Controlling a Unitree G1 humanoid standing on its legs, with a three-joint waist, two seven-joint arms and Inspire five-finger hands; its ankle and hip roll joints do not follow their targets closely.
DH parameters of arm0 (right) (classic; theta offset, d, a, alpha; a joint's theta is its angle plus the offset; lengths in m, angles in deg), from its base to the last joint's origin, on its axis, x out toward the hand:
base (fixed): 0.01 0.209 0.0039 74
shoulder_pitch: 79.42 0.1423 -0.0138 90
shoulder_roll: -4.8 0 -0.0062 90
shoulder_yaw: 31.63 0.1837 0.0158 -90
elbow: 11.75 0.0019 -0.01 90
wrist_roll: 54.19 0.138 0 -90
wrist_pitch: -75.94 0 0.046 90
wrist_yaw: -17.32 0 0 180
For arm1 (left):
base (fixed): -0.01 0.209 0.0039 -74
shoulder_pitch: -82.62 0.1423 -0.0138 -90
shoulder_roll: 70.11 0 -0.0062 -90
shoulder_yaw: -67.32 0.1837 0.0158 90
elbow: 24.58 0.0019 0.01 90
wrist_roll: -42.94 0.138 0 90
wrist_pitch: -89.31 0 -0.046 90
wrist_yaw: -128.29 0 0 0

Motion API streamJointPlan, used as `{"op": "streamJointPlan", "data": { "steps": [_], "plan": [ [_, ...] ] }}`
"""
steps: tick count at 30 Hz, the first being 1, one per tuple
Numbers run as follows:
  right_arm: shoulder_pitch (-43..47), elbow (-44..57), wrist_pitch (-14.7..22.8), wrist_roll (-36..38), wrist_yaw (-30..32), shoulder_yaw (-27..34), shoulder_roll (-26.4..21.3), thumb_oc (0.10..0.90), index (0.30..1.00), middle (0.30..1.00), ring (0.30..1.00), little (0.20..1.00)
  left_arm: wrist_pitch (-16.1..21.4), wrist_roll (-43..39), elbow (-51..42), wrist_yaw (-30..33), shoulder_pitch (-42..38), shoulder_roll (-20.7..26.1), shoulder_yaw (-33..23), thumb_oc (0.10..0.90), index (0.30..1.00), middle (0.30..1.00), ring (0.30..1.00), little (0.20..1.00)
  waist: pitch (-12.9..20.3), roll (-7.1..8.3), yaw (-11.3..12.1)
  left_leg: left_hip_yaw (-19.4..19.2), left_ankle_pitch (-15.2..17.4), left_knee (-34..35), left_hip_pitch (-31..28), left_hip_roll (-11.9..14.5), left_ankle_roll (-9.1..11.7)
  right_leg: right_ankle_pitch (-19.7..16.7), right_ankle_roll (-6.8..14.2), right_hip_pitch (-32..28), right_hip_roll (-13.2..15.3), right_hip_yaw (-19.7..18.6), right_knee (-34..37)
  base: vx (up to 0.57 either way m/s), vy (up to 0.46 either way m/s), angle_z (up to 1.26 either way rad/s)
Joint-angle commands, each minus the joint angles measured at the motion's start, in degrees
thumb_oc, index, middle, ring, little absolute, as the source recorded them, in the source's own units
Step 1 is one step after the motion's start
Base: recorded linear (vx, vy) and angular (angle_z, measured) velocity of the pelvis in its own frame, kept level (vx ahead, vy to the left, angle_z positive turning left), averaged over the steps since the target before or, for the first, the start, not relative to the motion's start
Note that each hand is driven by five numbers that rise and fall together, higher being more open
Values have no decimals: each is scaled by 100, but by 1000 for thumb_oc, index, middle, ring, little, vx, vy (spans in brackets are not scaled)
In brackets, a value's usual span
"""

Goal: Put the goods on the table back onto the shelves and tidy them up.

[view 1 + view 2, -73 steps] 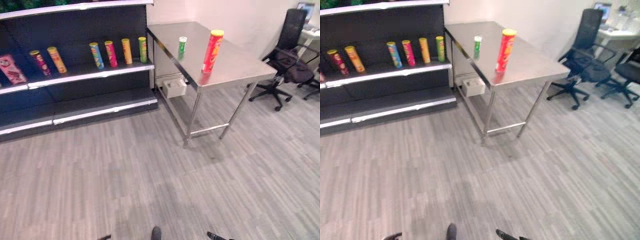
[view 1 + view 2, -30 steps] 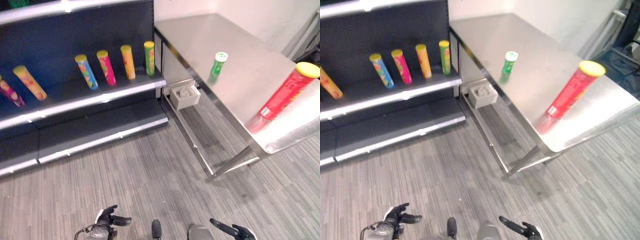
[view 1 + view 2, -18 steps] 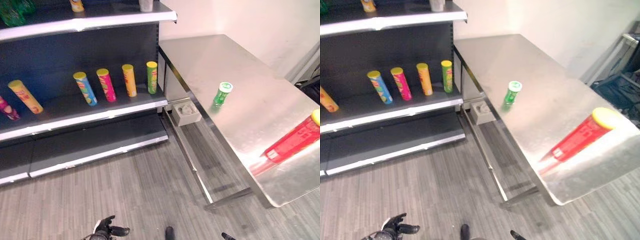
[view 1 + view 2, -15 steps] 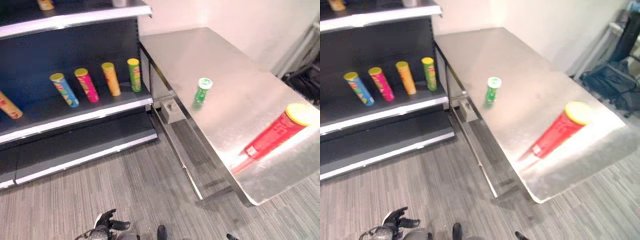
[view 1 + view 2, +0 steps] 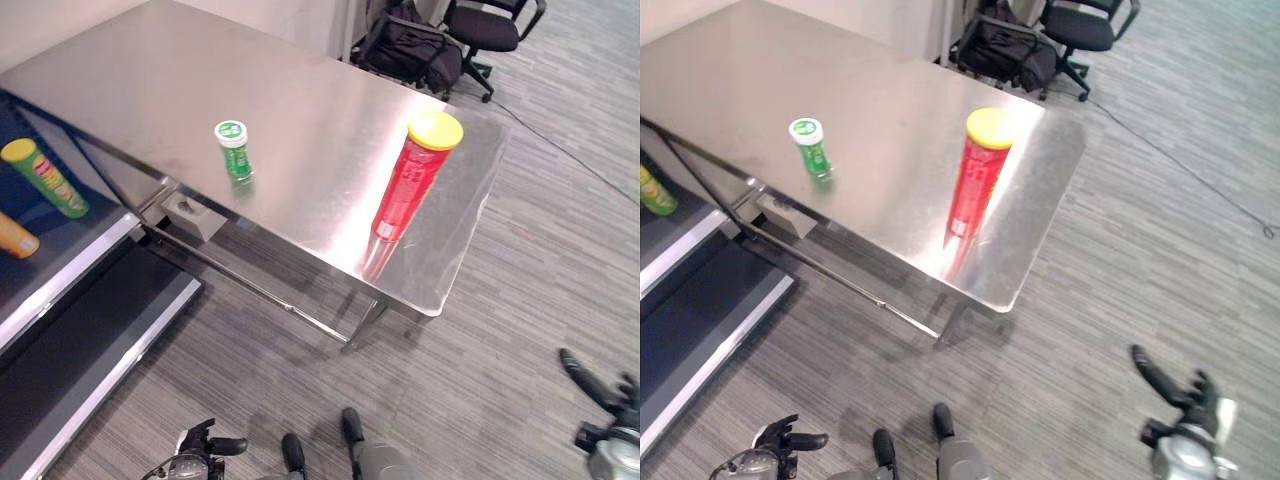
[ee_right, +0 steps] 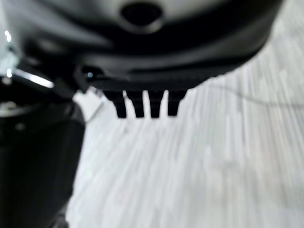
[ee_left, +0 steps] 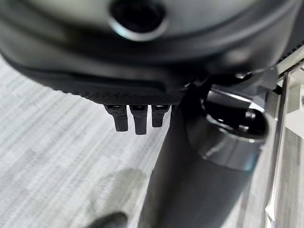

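A tall red can with a yellow lid (image 5: 415, 180) stands upright near the front right corner of the steel table (image 5: 300, 100). A small green tube with a white cap (image 5: 235, 150) stands further left on the same top. Both hands hang low over the grey floor, well away from the table. My left hand (image 5: 200, 450) is at the lower left, open and holding nothing, its fingers (image 7: 135, 118) relaxed. My right hand (image 5: 1185, 405) is at the lower right, also open and holding nothing, its fingers (image 6: 142, 104) straight.
The dark shelf unit (image 5: 70, 290) runs along the left edge, with a green can (image 5: 45, 180) and an orange can (image 5: 12, 235) on it. A white box (image 5: 190, 215) sits under the table. A black bag (image 5: 410, 55) and an office chair (image 5: 490, 20) stand beyond the table.
The camera has swung right: the table now takes the middle and the shelf has slid to the left edge. My right hand has come into view at the lower right. The goods have not moved.
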State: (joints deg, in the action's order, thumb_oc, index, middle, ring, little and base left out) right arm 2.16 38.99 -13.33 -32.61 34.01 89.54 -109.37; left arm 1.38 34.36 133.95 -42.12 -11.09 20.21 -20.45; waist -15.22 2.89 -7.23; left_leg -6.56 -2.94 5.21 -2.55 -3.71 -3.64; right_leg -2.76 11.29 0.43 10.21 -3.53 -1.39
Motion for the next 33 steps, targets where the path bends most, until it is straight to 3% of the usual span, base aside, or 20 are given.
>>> {"op": "streamJointPlan", "data": {
  "steps": [1, 2, 7, 10, 18, 21, 25, 33],
  "plan": [
    [517, 26, 735, 299, -357, -220, -900, 800, 900, 900, 900, 900, 62, 318, 52, -32, 108, 181, 182, 800, 900, 900, 900, 900, 629, 192, 256, -102, 603, -21, 15, 383, 479, -452, 34, 296, -249, -53, 449, 128, -88, 0],
    [675, 431, 798, 528, -802, -322, -1407, 800, 900, 900, 900, 900, 65, 356, 85, -135, 188, 207, 155, 800, 900, 900, 900, 900, 740, 286, 315, -110, 625, -21, -73, 410, 536, -483, 41, 194, -281, 3, 592, 126, -112, -9],
    [1242, 1772, 948, 1363, -1929, -711, -2408, 800, 900, 900, 900, 900, 151, 535, 50, -380, 377, 153, 287, 800, 900, 900, 900, 900, 922, 423, 449, -51, 643, -21, -274, 567, 697, -350, -27, -53, -361, 221, 639, 71, -107, 7],
    [1618, 2060, 990, 1598, -2118, -1009, -2599, 800, 900, 900, 900, 900, 188, 556, 7, -427, 444, 87, 394, 800, 900, 900, 900, 900, 1012, 433, 496, -14, 645, -21, -340, 639, 751, -263, -54, -169, -396, 309, 639, 63, -77, 26],
    [2963, 1944, 894, 1815, -2414, -2361, -2745, 800, 900, 900, 900, 900, 240, 461, -128, -456, 591, 6, 656, 800, 900, 900, 900, 900, 1145, 382, 771, 187, 561, -21, -359, 740, 867, -60, -134, -425, -394, 613, 639, 30, -51, 22],
    [3355, 1901, 844, 1715, -2488, -2843, -2798, 800, 900, 900, 900, 900, 251, 453, -136, -467, 647, -4, 701, 800, 900, 900, 900, 900, 1143, 356, 837, 243, 536, -21, -346, 734, 885, -33, -149, -474, -386, 693, 639, 10, -21, 9],
    [4299, 1901, 852, 1121, -2382, -4040, -2909, 800, 900, 900, 900, 900, 260, 428, -122, -381, 745, -19, 739, 800, 900, 900, 900, 900, 1114, 292, 981, 395, 463, -21, -291, 720, 914, -5, -176, -529, -355, 853, 639, -2, -22, 21],
    [4869, 1635, 839, 889, -2369, -4797, -2938, 800, 900, 900, 900, 900, 289, 364, -81, -331, 792, -21, 764, 800, 900, 900, 900, 900, 1084, 268, 1053, 542, 426, -21, -240, 673, 924, 17, -195, -580, -324, 964, 639, 2, 0, 13]
  ]
}}
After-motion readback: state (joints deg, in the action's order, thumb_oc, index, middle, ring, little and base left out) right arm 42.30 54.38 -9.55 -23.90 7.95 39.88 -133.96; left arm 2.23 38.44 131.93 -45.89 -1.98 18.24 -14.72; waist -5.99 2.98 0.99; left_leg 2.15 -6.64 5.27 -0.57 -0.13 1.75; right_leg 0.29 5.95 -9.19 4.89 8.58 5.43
